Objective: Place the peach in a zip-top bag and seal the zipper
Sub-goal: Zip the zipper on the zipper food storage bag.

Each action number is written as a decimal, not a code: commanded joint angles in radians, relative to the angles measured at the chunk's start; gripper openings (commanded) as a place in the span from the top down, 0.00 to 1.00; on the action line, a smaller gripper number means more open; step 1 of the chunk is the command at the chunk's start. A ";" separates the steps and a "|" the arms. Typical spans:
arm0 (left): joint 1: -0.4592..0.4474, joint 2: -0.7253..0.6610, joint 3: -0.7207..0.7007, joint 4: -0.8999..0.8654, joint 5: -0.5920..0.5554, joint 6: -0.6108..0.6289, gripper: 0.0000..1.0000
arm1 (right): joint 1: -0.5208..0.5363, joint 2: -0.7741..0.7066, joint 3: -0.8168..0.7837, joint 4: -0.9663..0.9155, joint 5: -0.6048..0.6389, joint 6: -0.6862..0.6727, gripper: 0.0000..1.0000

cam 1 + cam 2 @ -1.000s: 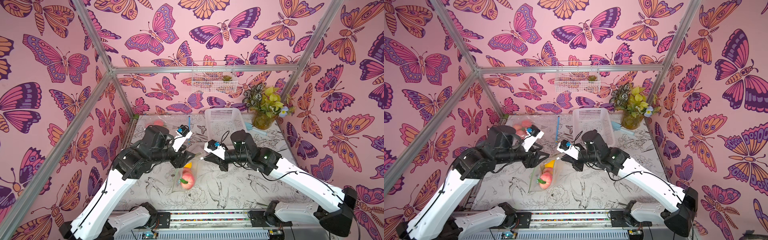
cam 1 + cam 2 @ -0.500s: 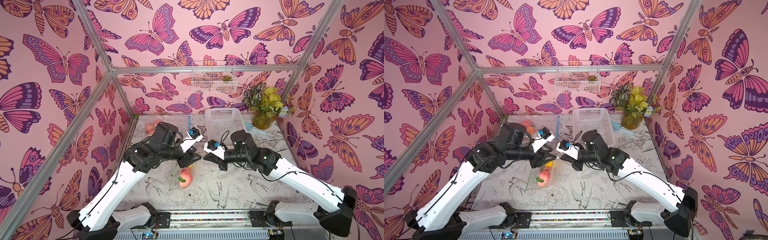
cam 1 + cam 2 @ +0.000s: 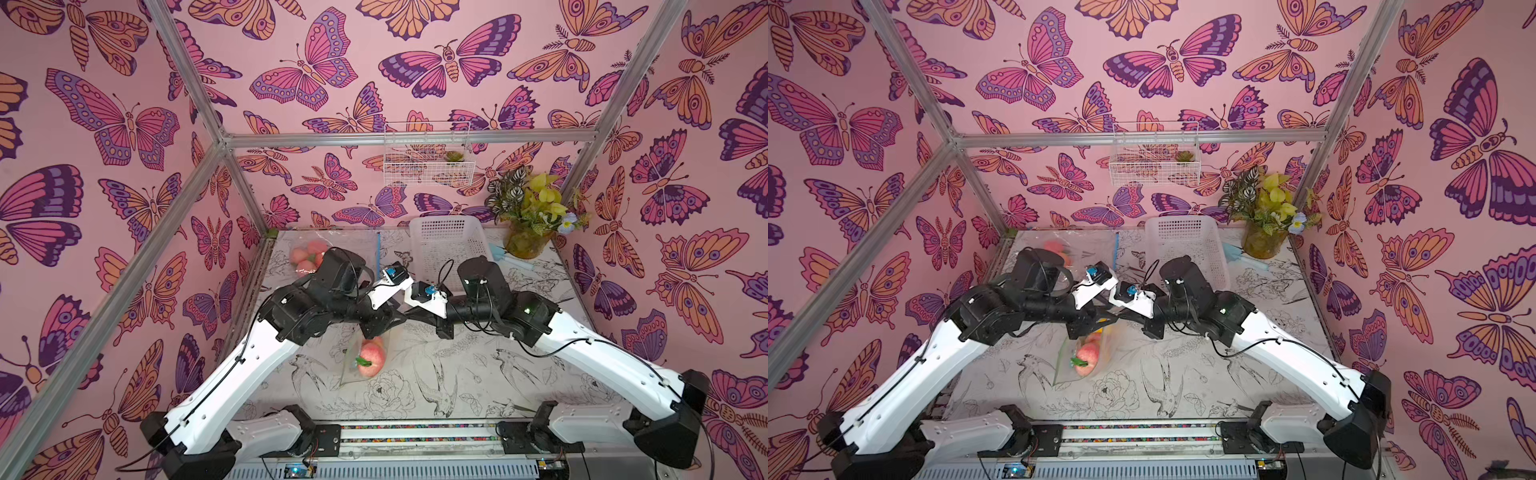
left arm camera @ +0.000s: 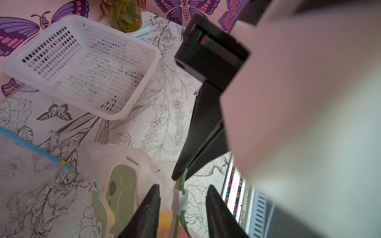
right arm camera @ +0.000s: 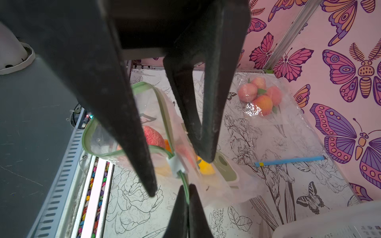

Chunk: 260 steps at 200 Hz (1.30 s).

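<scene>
Peach (image 3: 371, 358): low inside the clear zip-top bag (image 5: 152, 99), which hangs from the right gripper between the two arms; same place as one second ago.
Bag mouth: the green zipper rim stands open in a loop, and the white slider (image 5: 176, 163) sits at one end of it.
Left gripper (image 4: 183, 186): has come from the left side to the bag mouth; fingers are apart, one on each side of the slider.
Right gripper (image 5: 188, 188): has not moved; fingers are clenched on the green zipper strip just beside the slider.
</scene>
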 commanded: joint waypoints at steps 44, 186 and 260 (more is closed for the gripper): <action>-0.007 0.003 -0.043 0.023 -0.003 0.019 0.71 | 0.003 -0.007 0.034 0.004 -0.029 0.005 1.00; -0.007 -0.052 -0.122 0.069 -0.052 0.005 0.84 | -0.005 -0.006 0.027 0.048 -0.032 0.043 1.00; -0.007 -0.088 -0.120 0.074 -0.122 0.000 0.88 | -0.022 -0.031 -0.009 0.112 0.038 0.120 1.00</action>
